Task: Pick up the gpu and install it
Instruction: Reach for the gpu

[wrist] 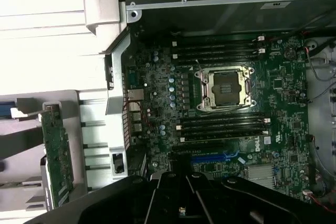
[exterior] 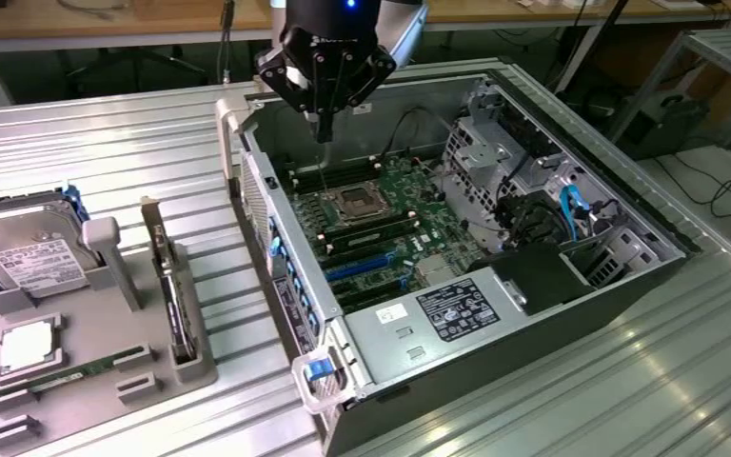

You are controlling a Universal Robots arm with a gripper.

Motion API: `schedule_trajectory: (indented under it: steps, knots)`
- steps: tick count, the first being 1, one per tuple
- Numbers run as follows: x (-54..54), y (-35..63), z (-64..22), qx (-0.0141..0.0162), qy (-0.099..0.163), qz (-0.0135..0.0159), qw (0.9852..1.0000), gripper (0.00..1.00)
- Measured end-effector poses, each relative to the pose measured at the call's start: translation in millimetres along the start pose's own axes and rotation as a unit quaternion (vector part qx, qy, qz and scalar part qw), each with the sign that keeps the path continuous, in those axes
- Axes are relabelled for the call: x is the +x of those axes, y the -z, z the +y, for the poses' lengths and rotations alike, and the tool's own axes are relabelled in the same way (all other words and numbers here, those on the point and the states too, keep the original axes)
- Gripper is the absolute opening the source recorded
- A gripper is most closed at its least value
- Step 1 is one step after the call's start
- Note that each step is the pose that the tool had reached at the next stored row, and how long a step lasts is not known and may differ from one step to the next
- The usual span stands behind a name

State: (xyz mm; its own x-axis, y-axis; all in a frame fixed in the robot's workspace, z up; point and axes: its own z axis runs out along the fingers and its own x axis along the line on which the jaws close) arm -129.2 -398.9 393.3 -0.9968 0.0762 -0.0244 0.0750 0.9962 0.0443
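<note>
Closest to me, at the front of the ribbed metal counter, sits a grey holder tray. The graphics card stands on its long edge in a slot along the side of the tray that faces the computer, its silver end bracket pointing up at the far end. From the wrist camera the same card shows as a thin board upright in its grey slot, just outside the computer's wall. Nothing is touching it.

Sharing the tray are a hard drive propped at the far end, a square silver processor chip and, nearer me, a narrow green memory stick lying flat.

Just beside the tray, towards the exterior view's right, an open computer case lies on its side, with a blue-tabbed latch at its near corner. Inside it the green motherboard is exposed, with an empty processor socket, blue card slots nearer me and a silver-grey cover carrying a white-printed label.

The end effector hangs over the far end of the case, above the motherboard and just on the near side of the socket. Its fingers are clenched together and hold nothing. The card is well apart from it, outside the case, off towards the exterior view's left and closer to me. The wrist camera looks straight down on the socket and the board around it.
</note>
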Motion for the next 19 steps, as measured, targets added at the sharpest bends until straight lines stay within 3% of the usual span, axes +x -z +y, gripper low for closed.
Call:
schedule_trajectory:
  steps: [19]
  knots:
    - [11.4,0.3,-0.8,0.0,0.0,0.0,1.0,0.11]
